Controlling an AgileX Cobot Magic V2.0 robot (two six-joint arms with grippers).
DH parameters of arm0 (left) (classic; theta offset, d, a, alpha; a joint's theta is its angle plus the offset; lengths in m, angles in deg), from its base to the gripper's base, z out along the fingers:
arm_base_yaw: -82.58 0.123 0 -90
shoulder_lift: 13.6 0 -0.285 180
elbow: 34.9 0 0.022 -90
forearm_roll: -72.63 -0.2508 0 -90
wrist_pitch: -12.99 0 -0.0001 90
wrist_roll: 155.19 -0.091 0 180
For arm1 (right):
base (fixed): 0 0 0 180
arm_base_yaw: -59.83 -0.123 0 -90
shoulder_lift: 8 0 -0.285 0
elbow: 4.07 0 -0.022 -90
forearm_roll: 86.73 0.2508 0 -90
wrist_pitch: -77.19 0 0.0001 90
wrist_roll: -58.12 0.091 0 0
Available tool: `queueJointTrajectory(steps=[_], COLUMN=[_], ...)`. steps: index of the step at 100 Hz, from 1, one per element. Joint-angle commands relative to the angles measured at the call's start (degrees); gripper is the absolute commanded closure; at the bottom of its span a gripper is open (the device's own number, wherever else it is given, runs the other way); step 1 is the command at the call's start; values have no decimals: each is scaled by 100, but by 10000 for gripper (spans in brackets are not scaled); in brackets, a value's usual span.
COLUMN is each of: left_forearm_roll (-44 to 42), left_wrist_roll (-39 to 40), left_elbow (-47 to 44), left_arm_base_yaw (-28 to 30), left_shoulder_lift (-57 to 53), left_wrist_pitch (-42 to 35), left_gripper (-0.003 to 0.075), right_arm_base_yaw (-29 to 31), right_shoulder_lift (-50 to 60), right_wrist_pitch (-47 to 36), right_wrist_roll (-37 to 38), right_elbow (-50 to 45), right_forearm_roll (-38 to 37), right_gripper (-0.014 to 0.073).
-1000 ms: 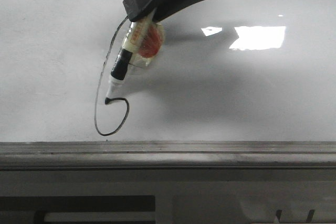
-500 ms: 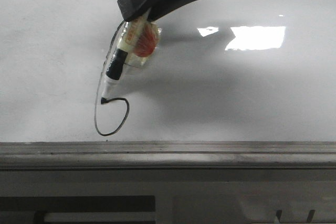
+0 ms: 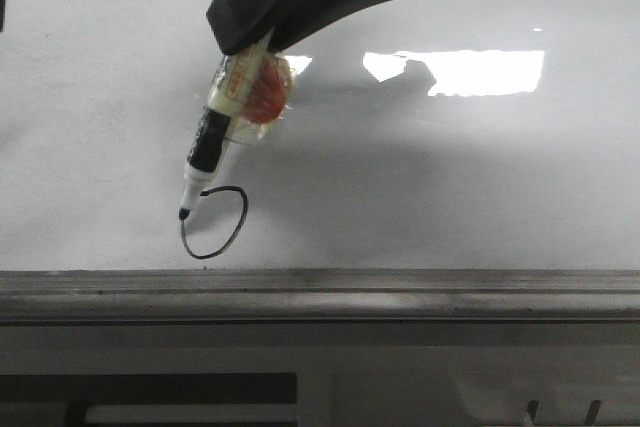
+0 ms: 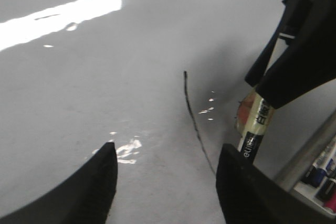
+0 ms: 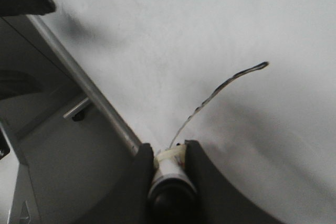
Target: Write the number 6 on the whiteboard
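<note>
The whiteboard [image 3: 480,187] fills the front view. On it is the number 6 [image 3: 240,217], a thin black line with a rounded loop low down. Its long stem [image 4: 191,114] shows in the left wrist view and as a curved stroke [image 5: 220,90] in the right wrist view. My right gripper [image 3: 248,47] comes in from above and is shut on a black-and-white marker [image 3: 205,147] with tape and a red patch. The marker's tip rests on the board at the loop's left side. My left gripper [image 4: 165,182] hovers open over bare board beside the stem.
A grey metal rail [image 3: 320,282] runs along the board's near edge, with a dark grey panel [image 3: 150,387] below it. Spare markers [image 4: 323,174] lie beyond the rail in the left wrist view. A bright light reflection [image 3: 480,72] lies right of the gripper.
My right gripper has shifted left and the marker tip has gone left and down from the loop's top end to its left side. The 6's stem is now hidden behind the marker.
</note>
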Motion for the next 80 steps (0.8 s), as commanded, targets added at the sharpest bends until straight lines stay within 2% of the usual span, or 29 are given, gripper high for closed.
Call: queueJointTrajectory(steps=[1, 18, 51, 64, 80], left_forearm_roll=[-72, -441, -521, -521, -521], left_wrist_roll=[4, 4, -4, -4, -4], left_elbow=[160, 160, 160, 160, 160], left_arm_base_yaw=[-342, -872, -888, -888, -888], left_shoulder_lift=[233, 818, 1795, 2122, 2425], left_wrist_pitch=[-492, -732, -1537, -2142, -2171], left_gripper=[336, 336, 336, 336, 336], right_arm_base_yaw=[-87, -87, -138, -164, -238], right_shoulder_lift=[209, 219, 315, 315, 315], right_wrist_pitch=[-68, 17, 34, 56, 45], right_wrist_roll=[-91, -91, -91, -91, -91], right_elbow=[194, 194, 194, 194, 194], right_forearm_roll=[-8, -127, -127, -116, -116], right_gripper=[657, 657, 657, 657, 657])
